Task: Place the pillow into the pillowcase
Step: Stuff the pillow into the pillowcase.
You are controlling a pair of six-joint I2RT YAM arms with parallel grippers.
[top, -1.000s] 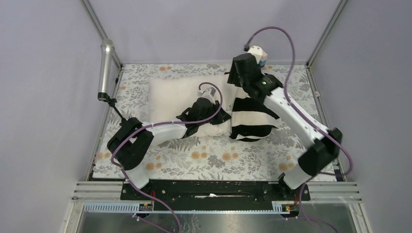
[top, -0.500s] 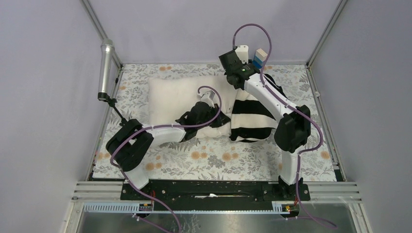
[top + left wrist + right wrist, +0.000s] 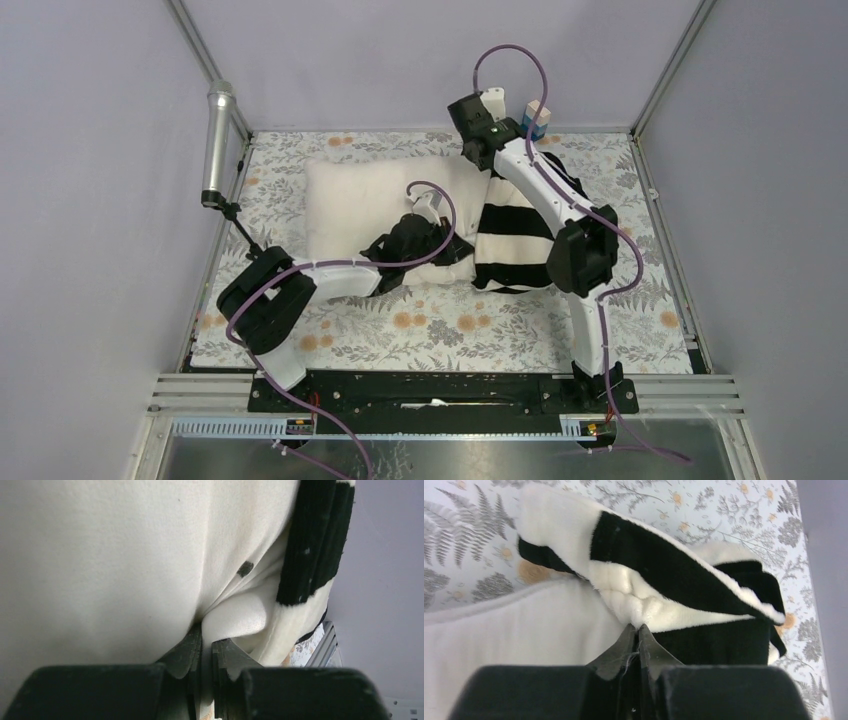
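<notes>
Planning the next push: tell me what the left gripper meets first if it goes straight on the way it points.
The pillowcase: the left gripper is shut on a fold of the pillow's cream fabric, with the striped pillowcase directly ahead. The rest of the pillow lies to one side, seemingly off that line.

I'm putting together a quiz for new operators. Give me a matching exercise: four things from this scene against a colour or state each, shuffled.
1 pillow
2 pillowcase
3 left end effector
4 right end effector

A shut on striped cloth
B plain cream
C shut on cream fabric
D black and white stripes

Pairs: 1-B, 2-D, 3-C, 4-A
</notes>
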